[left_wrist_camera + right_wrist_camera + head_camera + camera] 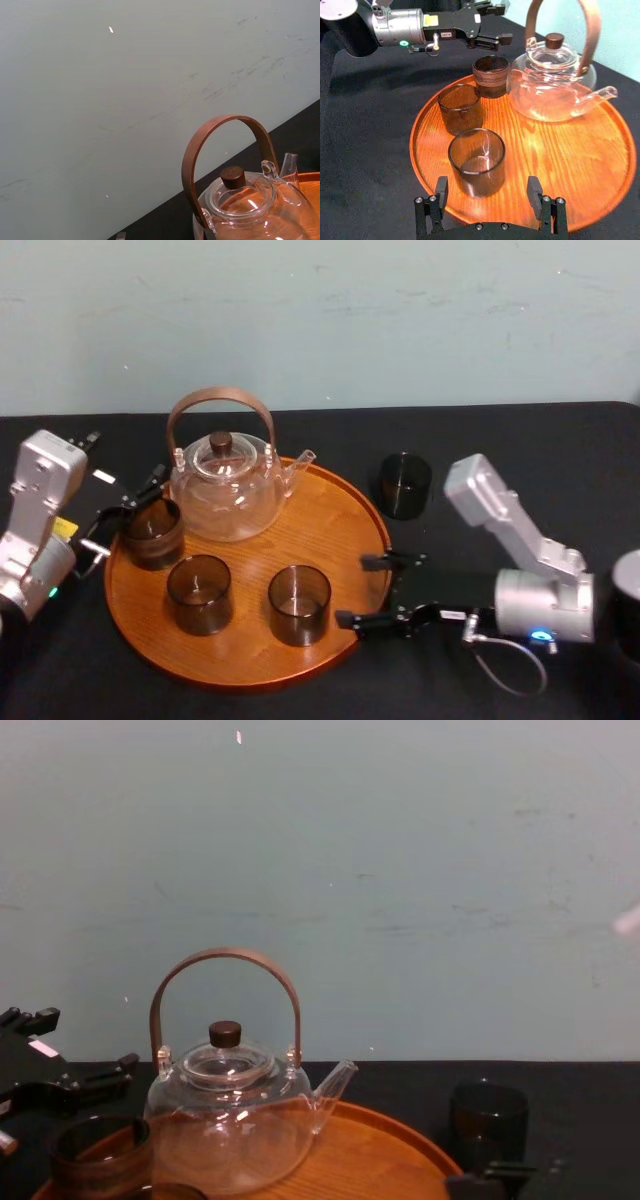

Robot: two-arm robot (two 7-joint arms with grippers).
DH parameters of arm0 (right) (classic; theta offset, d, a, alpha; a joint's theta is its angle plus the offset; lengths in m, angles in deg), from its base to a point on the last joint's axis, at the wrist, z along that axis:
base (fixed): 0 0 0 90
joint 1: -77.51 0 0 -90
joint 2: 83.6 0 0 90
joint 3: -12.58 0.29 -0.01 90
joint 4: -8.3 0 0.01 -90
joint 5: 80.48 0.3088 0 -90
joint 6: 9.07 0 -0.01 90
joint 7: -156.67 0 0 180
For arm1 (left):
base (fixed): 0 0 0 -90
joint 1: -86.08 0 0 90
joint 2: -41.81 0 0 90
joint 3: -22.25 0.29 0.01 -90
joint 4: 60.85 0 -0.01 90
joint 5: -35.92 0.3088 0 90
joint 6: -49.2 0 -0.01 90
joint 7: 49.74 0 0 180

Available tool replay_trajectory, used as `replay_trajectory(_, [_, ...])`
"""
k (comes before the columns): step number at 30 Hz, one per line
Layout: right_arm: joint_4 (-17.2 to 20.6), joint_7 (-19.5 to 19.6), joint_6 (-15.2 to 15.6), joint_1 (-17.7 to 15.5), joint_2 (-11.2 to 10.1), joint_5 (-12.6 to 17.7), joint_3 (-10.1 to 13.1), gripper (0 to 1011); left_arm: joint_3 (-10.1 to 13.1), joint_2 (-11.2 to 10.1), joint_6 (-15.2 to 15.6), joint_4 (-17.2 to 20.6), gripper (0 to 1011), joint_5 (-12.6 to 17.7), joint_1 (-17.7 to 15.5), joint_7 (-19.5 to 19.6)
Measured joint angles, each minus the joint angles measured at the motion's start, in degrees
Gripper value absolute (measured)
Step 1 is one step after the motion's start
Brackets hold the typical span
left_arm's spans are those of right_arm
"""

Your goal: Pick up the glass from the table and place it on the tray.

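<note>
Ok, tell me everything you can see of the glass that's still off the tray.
The glass is a short, straight-sided tumbler of dark smoky see-through glass, standing upright on the black table just beyond the tray's far right rim. No gripper touches it; the right gripper sits nearer the robot, jaws open.

Lab-like staging; black-clothed table against scuffed pale wall.

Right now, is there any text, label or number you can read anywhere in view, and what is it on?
White label on the left gripper, which is at the tray's far-left edge: dark print, too small to read.
Yellow sticker beside that label: blurred, unreadable.
Teapot, tray, glasses: no markings visible.
Right gripper at the tray's near-right rim: small white label, too small to read.
</note>
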Motion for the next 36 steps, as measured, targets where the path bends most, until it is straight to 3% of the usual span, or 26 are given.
replay_trajectory(10, [4.2,0.2,-2.7,-4.6,-5.8,3.2,4.4,1002,0.0,0.0,0.0,0.0,1002,0.0,0.0,0.0])
replay_trajectory(15, [5.1,2.6,-3.2,-6.8,-7.3,4.9,7.3,1002,0.0,0.0,0.0,0.0,1001,0.0,0.0,0.0])
replay_trajectory(22, [4.6,7.4,-2.1,-8.4,-6.6,6.2,10.3,1002,0.0,0.0,0.0,0.0,1001,0.0,0.0,0.0])
replay_trajectory(26, [3.0,10.4,-0.6,-8.2,-5.1,6.3,11.7,1002,0.0,0.0,0.0,0.0,1001,0.0,0.0,0.0])
replay_trajectory(36, [-1.2,14.1,1.1,-5.8,-1.1,4.6,12.8,1002,0.0,0.0,0.0,0.0,1001,0.0,0.0,0.0])
